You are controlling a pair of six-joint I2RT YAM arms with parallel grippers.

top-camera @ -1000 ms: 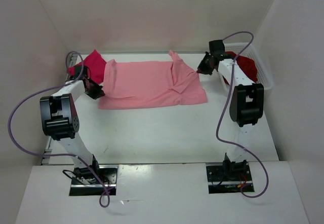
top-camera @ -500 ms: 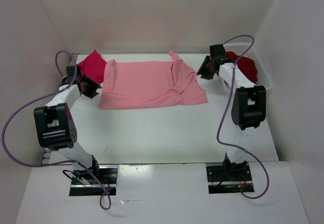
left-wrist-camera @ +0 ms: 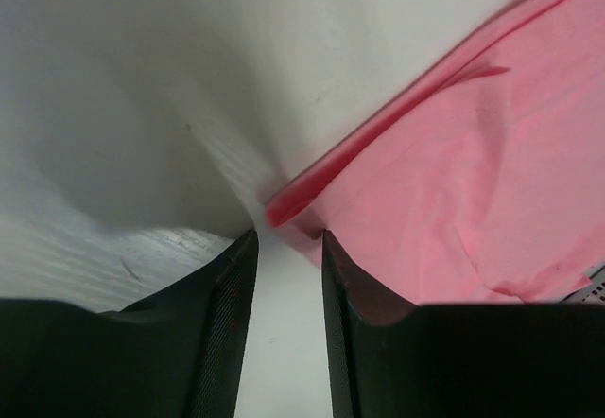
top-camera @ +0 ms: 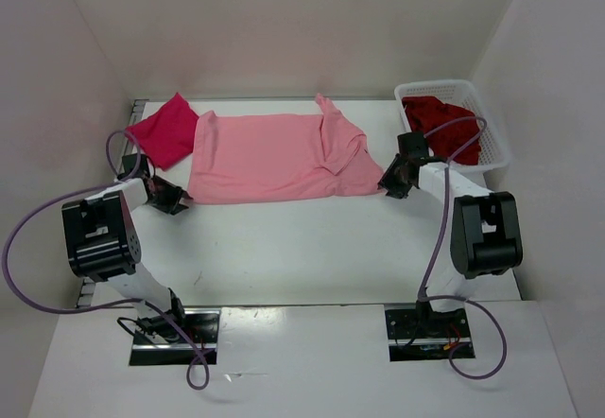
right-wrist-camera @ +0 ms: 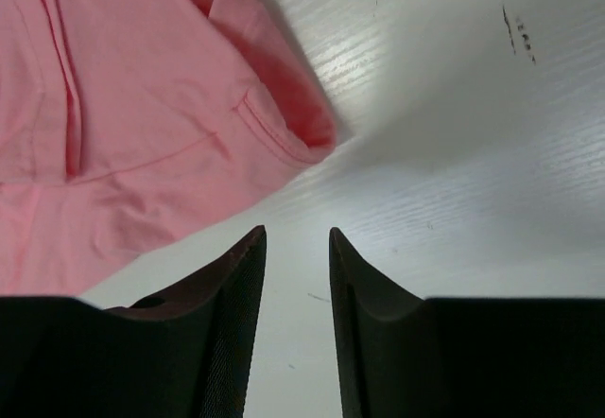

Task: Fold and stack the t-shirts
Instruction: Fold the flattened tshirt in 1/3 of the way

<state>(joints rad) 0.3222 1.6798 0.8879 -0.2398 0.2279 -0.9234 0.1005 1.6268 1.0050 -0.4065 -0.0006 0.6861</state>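
Observation:
A light salmon pink t-shirt [top-camera: 274,158] lies spread flat across the back of the table, one sleeve folded over on its right side. A bright crimson-pink t-shirt [top-camera: 165,130] lies folded at the back left. A dark red t-shirt [top-camera: 444,125] sits bunched in the basket. My left gripper [top-camera: 175,199] is low at the salmon shirt's near left corner, open and empty. In the left wrist view the gripper [left-wrist-camera: 288,238] points at that corner of the shirt [left-wrist-camera: 454,182]. My right gripper [top-camera: 390,182] stands open just off the near right corner. Its wrist view shows the gripper [right-wrist-camera: 296,234] over bare table, short of the shirt [right-wrist-camera: 142,125].
A white lattice basket [top-camera: 444,85] stands at the back right, close to the right wall. White walls enclose the table [top-camera: 302,238] on the left, back and right. Purple cables loop off both arms.
Both grippers have opened and let go of the salmon shirt. They have drawn back toward me, from the shirt's side edges down to its near corners.

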